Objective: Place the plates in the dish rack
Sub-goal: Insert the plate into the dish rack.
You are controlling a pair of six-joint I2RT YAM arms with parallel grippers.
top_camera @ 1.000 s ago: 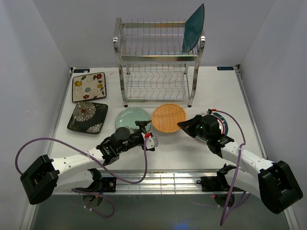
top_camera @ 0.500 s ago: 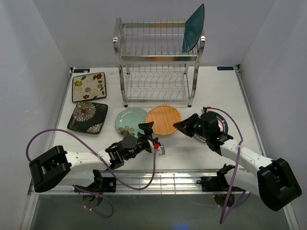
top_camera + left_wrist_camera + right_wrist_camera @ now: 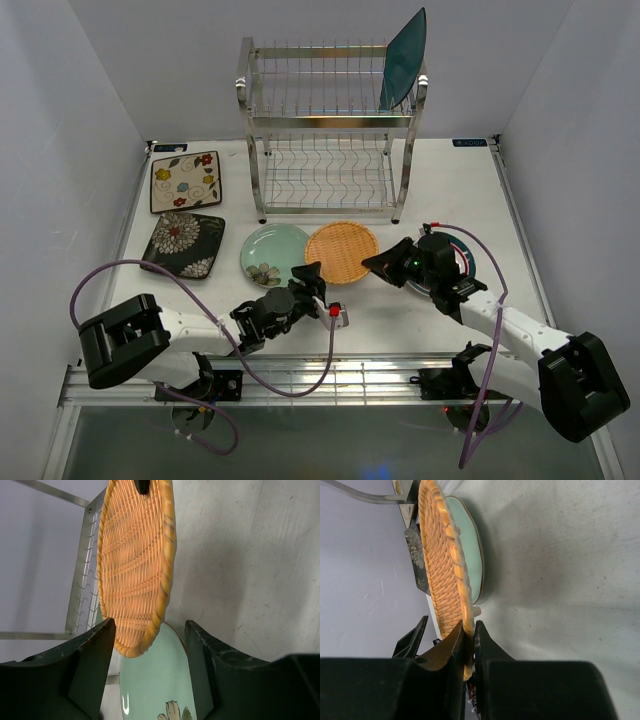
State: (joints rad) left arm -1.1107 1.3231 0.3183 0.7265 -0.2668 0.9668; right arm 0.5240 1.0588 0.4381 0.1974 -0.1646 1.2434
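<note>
My right gripper (image 3: 384, 262) is shut on the right rim of the woven orange-tan plate (image 3: 341, 250), which overlaps the pale green plate (image 3: 270, 252). In the right wrist view the fingers (image 3: 487, 652) pinch the woven rim (image 3: 462, 605), with the green plate (image 3: 471, 550) behind it. My left gripper (image 3: 312, 279) is open at the near edge of both plates; its view shows the woven plate (image 3: 135, 560) and the green plate (image 3: 155, 680) between its fingers (image 3: 220, 670). The dish rack (image 3: 330, 130) holds the teal plate (image 3: 403, 60) upright on its top tier.
The cream floral plate (image 3: 185, 181) and the dark floral plate (image 3: 182, 245) lie at the left. A white plate with a striped rim (image 3: 468, 262) lies under my right arm. The rack's lower tier (image 3: 325, 180) stands just behind the woven plate.
The woven plate has moved left above the green plate's edge in my right gripper. My left gripper has moved down a little.
</note>
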